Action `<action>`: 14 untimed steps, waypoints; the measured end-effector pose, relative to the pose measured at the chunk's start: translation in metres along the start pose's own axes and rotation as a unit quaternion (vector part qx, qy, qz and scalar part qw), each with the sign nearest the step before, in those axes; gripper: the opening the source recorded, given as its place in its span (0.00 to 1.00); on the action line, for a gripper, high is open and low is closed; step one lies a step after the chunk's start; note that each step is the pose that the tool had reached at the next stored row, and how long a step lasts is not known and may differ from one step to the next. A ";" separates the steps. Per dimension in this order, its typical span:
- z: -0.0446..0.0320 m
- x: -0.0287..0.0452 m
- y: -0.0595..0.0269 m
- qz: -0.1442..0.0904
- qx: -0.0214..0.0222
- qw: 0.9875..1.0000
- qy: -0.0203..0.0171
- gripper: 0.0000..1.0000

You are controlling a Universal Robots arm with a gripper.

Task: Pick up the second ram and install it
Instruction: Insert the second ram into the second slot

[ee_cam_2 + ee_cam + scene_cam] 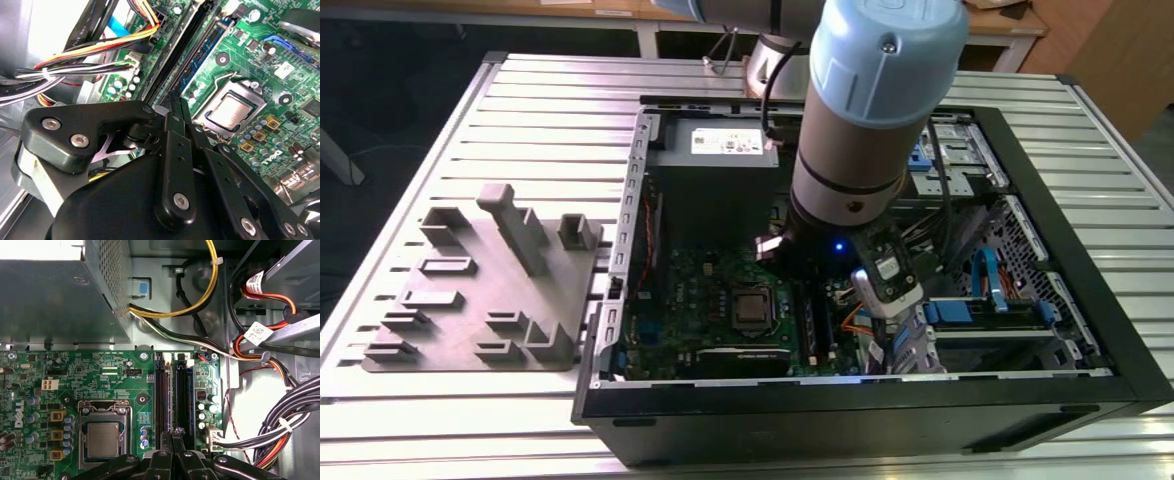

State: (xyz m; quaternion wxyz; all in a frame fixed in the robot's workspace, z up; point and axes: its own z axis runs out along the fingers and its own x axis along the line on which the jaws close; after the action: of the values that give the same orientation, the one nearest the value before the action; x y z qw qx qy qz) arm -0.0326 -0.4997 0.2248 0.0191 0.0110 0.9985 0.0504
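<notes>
- The black linkage gripper (175, 433) is held closed, fingertips together, above the long black memory slots (172, 390).
- Bundled multicoloured cables (295, 410) are crowded just beside the slots.

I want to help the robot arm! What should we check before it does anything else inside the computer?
1. Black gripper is inside the open black computer case, right over the long black memory slots: ok.
2. Jaws are drawn close together: ok.
3. Second ram, the long dark memory stick, is pushed fully into its slot: cannot tell.
4. Bundle of black and orange cables lies beside the slots, not across them: ok.
5. Square silver processor sits apart from the gripper, untouched: ok.
</notes>
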 end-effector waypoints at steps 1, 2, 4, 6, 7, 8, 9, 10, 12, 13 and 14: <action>0.0004 0.0000 0.0000 0.000 0.000 1.000 0.000 0.08; 0.0005 0.0001 -0.0001 0.000 0.000 1.000 0.000 0.08; 0.0010 0.0001 -0.0001 0.000 0.000 1.000 0.000 0.08; 0.0012 0.0001 -0.0001 0.000 0.000 1.000 0.000 0.08; 0.0016 0.0001 -0.0001 0.000 0.000 1.000 0.000 0.08; 0.0021 0.0002 -0.0001 0.000 0.000 1.000 0.000 0.08; 0.0024 0.0003 -0.0002 0.000 0.000 1.000 0.000 0.08; 0.0024 0.0006 -0.0002 0.000 0.000 1.000 0.000 0.08; 0.0024 0.0008 -0.0002 0.000 0.000 1.000 0.000 0.08; 0.0025 0.0010 -0.0003 0.000 0.000 1.000 0.000 0.08; 0.0027 0.0013 -0.0003 0.000 0.000 1.000 0.000 0.08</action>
State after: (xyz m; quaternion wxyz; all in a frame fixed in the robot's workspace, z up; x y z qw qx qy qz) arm -0.0338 -0.4997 0.2220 0.0190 0.0110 0.9985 0.0504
